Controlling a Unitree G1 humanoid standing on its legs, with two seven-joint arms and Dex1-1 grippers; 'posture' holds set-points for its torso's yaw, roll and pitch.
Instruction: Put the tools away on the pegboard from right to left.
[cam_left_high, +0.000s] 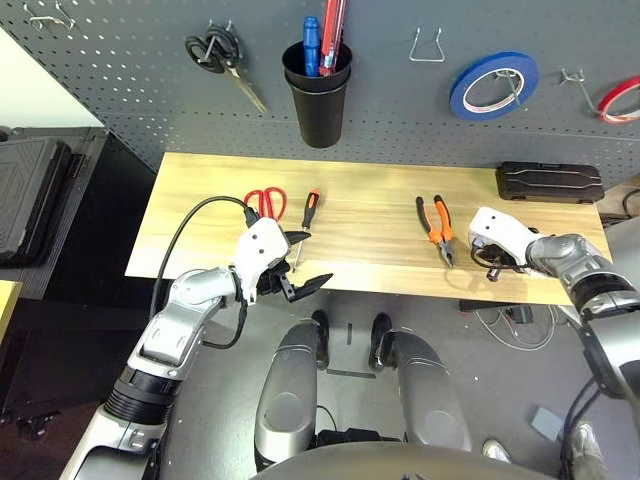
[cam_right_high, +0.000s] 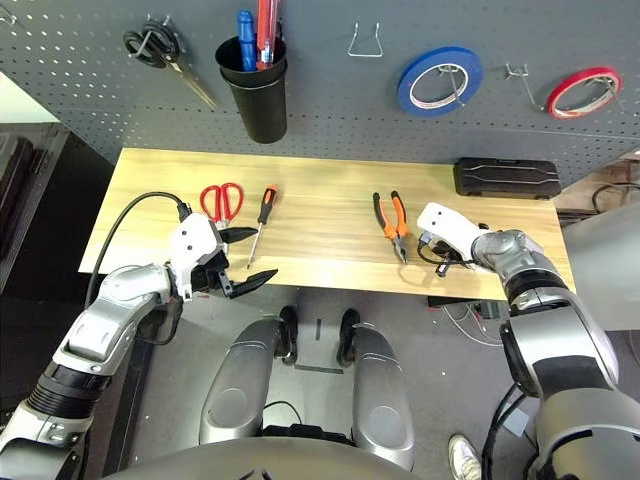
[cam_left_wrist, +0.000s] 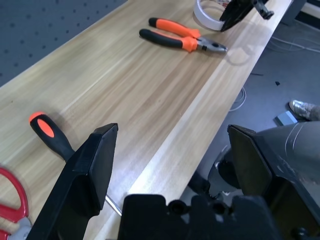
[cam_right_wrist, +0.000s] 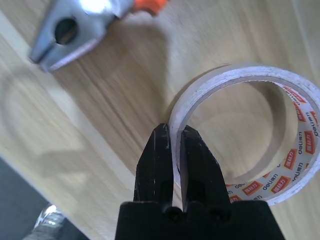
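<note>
Right pincer (cam_right_wrist: 176, 132) is squeezed shut on the thin wall of the tape roll (cam_right_wrist: 240, 145)
Light, stiff and smooth, the roll lies on the table (cam_left_high: 360, 225), best held by its wall, pliers (cam_left_high: 436, 225) just beside

you have three tape rolls: one cream-white roll (cam_right_wrist: 240, 125) near the bench's right front edge, plus a blue roll (cam_left_high: 494, 85) and a red roll (cam_left_high: 620, 99) on pegboard (cam_left_high: 120, 90) hooks. you have two pairs of scissors: a red-handled pair (cam_left_high: 265, 203) on the bench towards its left end and a black-handled pair (cam_left_high: 222, 58) hanging on the board. you have one pair of pliers (cam_left_high: 438, 226), one screwdriver (cam_left_high: 307, 222), one black case (cam_left_high: 549, 182) at the bench's back right corner, and one black cup (cam_left_high: 318, 95) on the board.
</note>
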